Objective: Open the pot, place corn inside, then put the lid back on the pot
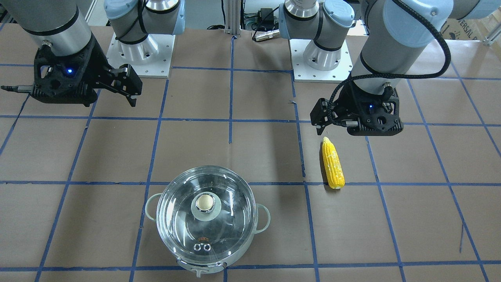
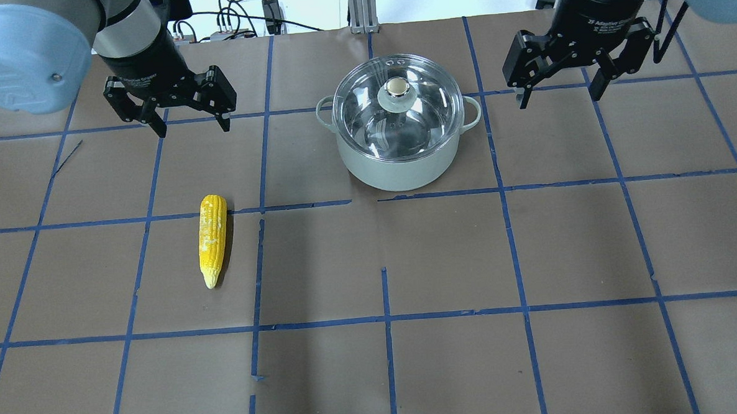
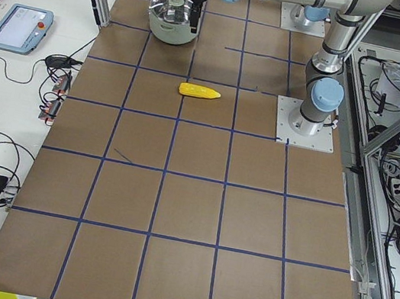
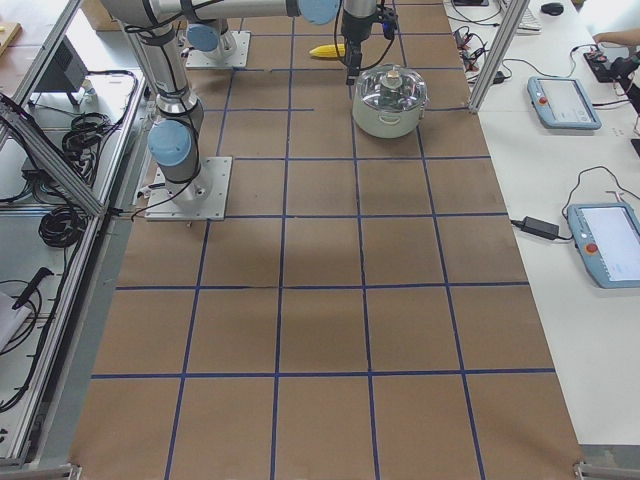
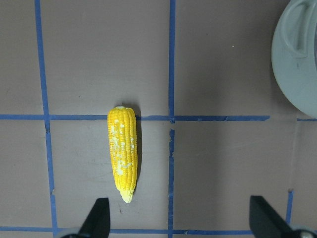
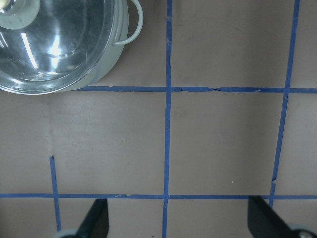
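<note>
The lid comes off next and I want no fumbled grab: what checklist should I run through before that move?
1. Lid seated level on the pot: ok.
2. Knob free, nothing over it: ok.
3. Right gripper open and empty, beside the pot: ok.
4. Left gripper open and empty: ok.
5. Corn lying free on the table, apart from the pot: ok.
6. Corn fits inside the pot: ok.
</note>
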Controlling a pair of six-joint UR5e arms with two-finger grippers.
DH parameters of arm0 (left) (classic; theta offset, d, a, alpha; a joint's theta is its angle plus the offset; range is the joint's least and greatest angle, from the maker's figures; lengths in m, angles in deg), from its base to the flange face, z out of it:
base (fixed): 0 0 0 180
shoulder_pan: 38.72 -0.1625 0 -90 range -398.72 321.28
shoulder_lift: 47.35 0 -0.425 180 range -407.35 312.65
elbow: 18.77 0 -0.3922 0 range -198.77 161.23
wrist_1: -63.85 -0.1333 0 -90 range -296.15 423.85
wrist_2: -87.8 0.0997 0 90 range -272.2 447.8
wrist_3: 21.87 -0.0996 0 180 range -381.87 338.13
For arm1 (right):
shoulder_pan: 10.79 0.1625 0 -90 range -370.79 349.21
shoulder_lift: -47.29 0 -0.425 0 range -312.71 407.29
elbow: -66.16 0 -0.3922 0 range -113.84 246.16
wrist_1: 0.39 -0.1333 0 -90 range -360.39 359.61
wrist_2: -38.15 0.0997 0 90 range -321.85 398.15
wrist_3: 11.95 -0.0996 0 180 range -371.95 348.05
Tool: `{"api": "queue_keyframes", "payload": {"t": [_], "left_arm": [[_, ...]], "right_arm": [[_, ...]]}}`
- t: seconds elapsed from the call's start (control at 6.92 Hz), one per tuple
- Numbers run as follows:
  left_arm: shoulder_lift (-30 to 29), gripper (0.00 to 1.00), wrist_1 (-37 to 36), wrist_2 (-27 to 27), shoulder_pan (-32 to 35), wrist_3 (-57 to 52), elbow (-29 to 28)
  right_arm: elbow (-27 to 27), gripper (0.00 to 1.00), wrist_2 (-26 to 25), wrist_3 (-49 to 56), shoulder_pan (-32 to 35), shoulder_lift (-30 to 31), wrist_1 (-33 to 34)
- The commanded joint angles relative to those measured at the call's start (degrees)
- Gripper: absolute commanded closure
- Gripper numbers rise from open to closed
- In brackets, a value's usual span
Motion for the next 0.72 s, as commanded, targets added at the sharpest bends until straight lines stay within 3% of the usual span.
{"api": "queue_keyframes", "payload": {"t": [0.0, 0.29, 0.58], "left_arm": [[-0.23, 0.0, -1.05, 0.0, -0.29, -0.41, 0.2], [-3.1, 0.0, -6.1, 0.09, -0.91, -1.36, 2.38], [-8.47, 0.0, -26.16, 0.52, -1.17, -4.43, 11.93]], "right_arm": [[7.51, 0.02, 0.82, -2.17, 2.53, -7.85, 0.01], [16.14, 0.03, 0.65, -8.82, 9.98, -16.56, 0.44], [16.17, 0.04, 0.82, -13.5, 14.04, -21.85, 8.49]]}}
